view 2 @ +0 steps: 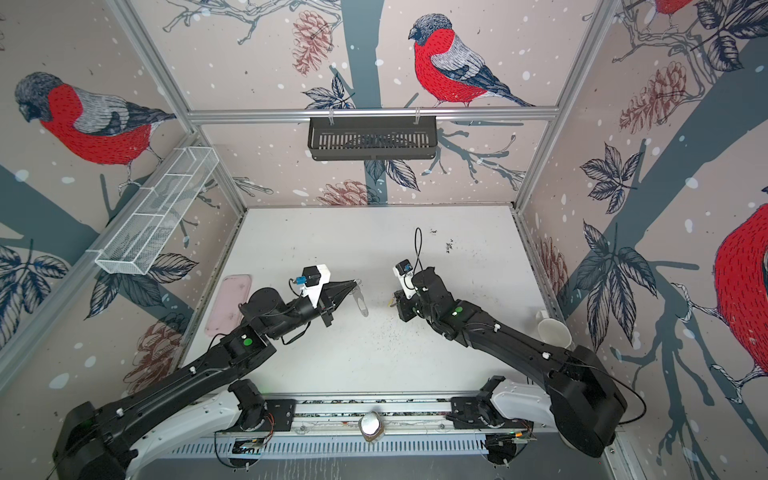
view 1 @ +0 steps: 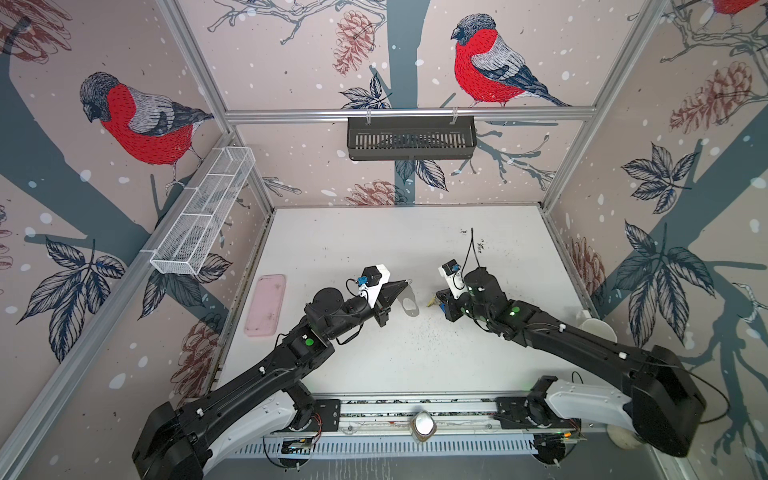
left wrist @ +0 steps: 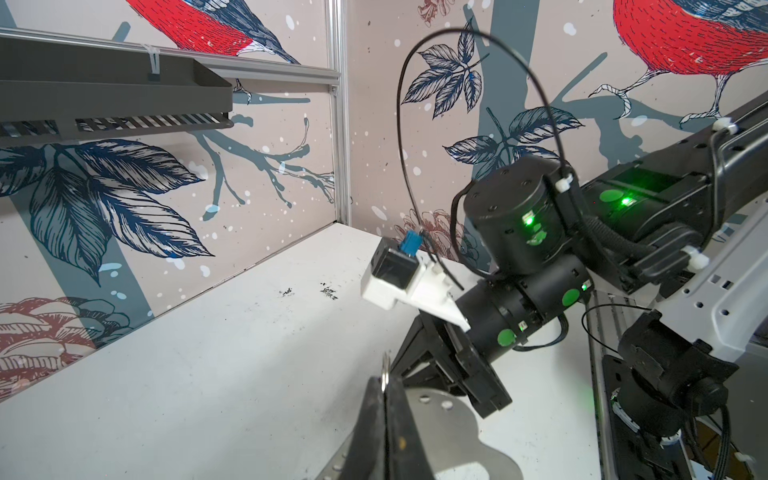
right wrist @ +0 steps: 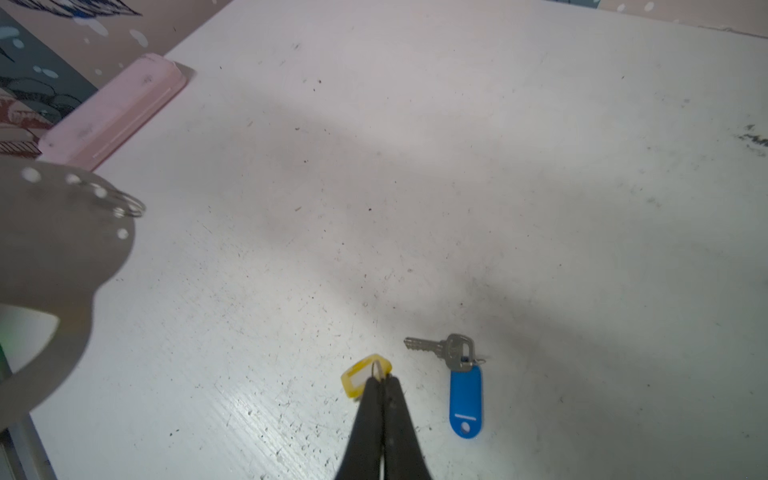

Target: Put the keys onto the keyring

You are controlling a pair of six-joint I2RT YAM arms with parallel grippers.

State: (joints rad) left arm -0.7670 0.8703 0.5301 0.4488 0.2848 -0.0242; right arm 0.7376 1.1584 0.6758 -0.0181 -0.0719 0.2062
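While in left pincer [left wrist: 384, 374], keyring [left wrist: 457, 424] aloft.

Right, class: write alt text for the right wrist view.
The right pincer is shut on the ring of the yellow key tag. A blue-tagged key lies beside it on the white table; the keyring edges into frame.

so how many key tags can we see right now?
2. The yellow tag is pinched in the shut right gripper; its key is out of sight. The blue tag lies flat on the table beside it, with a silver key attached.
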